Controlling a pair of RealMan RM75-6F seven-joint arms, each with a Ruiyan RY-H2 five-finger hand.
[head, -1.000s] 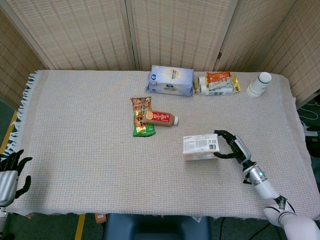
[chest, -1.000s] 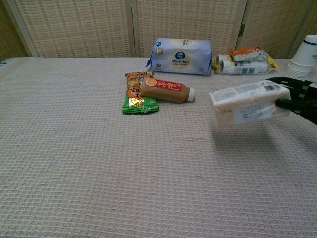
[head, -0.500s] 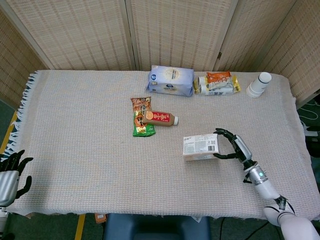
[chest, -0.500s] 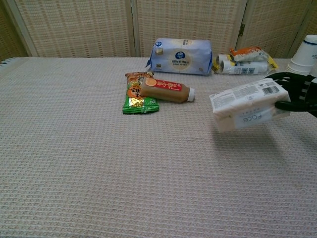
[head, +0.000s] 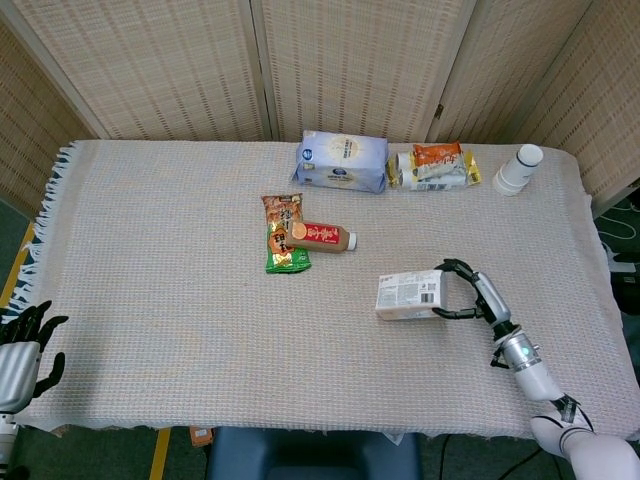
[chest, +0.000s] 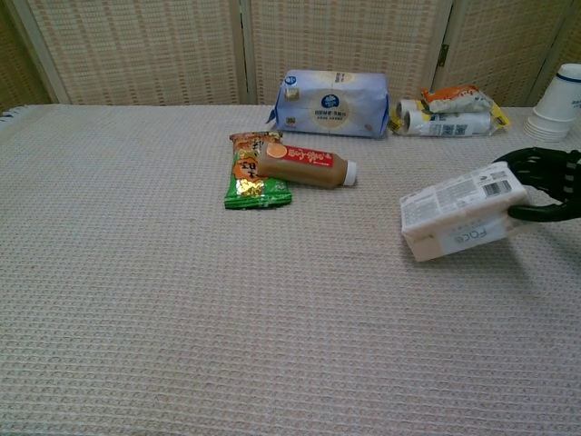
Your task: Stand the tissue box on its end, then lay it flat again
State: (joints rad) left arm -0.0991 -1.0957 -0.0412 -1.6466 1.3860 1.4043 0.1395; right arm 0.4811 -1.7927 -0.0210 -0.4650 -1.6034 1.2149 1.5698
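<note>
The white tissue box [head: 410, 296] [chest: 462, 217] lies lengthwise at the right of the table, its right end tilted a little upward. My right hand [head: 472, 294] [chest: 545, 186] grips that right end, fingers on the far side and thumb on the near side. My left hand [head: 20, 352] hangs off the table's near left corner, fingers apart and holding nothing; the chest view does not show it.
A brown drink bottle [head: 320, 236] and a snack packet [head: 283, 233] lie mid-table. A blue tissue pack [head: 341, 161], orange-topped packets [head: 434, 166] and stacked paper cups [head: 518, 169] line the far edge. The woven cloth [head: 160, 250] covers the table.
My right hand has drawn the tissue box to the right and toward the near edge, and the box now sits lower with its left end down.
</note>
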